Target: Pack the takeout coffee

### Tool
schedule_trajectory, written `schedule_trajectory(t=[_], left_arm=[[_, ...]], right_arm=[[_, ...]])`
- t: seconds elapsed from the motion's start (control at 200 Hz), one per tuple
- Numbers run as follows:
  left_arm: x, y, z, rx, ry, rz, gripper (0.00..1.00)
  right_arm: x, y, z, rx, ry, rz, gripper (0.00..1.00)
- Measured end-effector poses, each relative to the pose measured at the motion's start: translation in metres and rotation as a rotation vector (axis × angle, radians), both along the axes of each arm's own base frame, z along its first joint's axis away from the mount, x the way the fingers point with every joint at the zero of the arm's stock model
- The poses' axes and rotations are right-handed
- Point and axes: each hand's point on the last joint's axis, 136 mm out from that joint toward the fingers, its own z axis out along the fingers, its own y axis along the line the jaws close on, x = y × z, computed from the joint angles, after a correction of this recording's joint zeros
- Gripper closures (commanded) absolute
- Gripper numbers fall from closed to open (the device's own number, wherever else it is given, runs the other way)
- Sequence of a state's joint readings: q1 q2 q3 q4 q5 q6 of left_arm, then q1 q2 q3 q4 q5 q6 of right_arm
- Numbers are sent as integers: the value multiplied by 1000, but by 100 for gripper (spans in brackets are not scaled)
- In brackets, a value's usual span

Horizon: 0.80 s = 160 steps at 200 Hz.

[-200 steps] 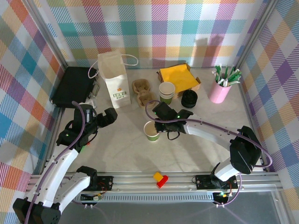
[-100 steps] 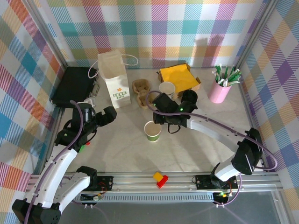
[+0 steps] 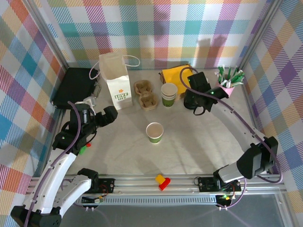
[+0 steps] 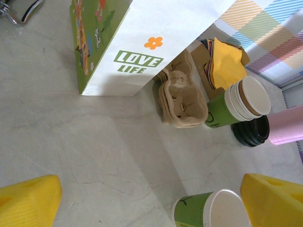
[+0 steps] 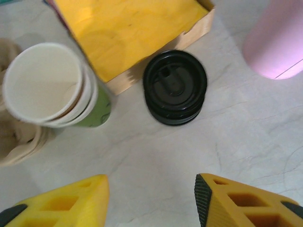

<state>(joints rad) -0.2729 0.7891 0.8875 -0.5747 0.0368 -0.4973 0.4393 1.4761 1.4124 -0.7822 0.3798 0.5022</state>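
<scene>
The takeout coffee cup (image 3: 155, 132) is a small green paper cup standing upright mid-table, open-topped with no lid on it; its rim also shows low in the left wrist view (image 4: 208, 213). My right gripper (image 3: 194, 97) hovers at the back right, just near of a stack of black lids (image 5: 175, 87). Its yellow fingers are open with only bare table between them (image 5: 151, 198). My left gripper (image 3: 111, 116) is open and empty (image 4: 151, 198), left of the cup and facing the white paper bag (image 3: 116, 80).
Cream-rimmed stacked cups (image 3: 168, 93) and brown cup carriers (image 3: 146, 93) stand between the bag and the lids. A box of yellow napkins (image 3: 179, 75) lies behind them, and a pink cup of straws (image 3: 222, 90) at far right. A black case (image 3: 75, 87) lies far left.
My right gripper has let go of the green cup at mid-table, opened, and swung back and right to the black lids. The cup stays standing. The left arm has barely moved.
</scene>
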Motion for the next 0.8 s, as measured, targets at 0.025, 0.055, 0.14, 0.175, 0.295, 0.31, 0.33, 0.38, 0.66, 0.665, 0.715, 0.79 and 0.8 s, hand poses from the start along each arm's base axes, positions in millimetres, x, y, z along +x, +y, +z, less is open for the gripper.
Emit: schedule_trajectory(t=[0.025,0.055,0.14,0.175,0.295,0.31,0.33,0.38,0.66,0.665,0.715,0.79,0.8], left_arm=[[0,0,0,0,0,0,4],[0,0,0,0,0,0,4],[0,0,1,0,-1,0,4],[0,0,1,0,-3,0,4],[0,0,5,-3,-11,0,4],[0,0,6,-3,-12,0,4],[0,0,7,-4,-14,0,4],[-1,0,8,-5,-17,0,4],[-6,2,8,-4,-17,0,3],[-6,2,8,-4,-15,0,4],[-6,2,7,-3,-11,0,4],[-6,2,7,-3,-11,0,4],[-6,2,7,-3,-11,0,4]], right_arm=[[6,-3,-2,1,2,-11,47],[13,-6,-6,1,8,-22,47],[36,-10,-19,1,28,-44,47],[45,-11,-25,0,40,-52,46],[74,-6,-44,-9,71,-60,43],[76,-5,-46,-10,75,-59,43],[79,-4,-49,-11,78,-59,43],[84,-1,-56,-13,90,-57,43],[117,5,-77,-12,118,-66,41],[118,4,-78,-12,119,-67,41],[120,3,-81,-15,124,-72,41],[122,0,-88,-20,135,-80,41],[123,0,-88,-21,136,-80,42]])
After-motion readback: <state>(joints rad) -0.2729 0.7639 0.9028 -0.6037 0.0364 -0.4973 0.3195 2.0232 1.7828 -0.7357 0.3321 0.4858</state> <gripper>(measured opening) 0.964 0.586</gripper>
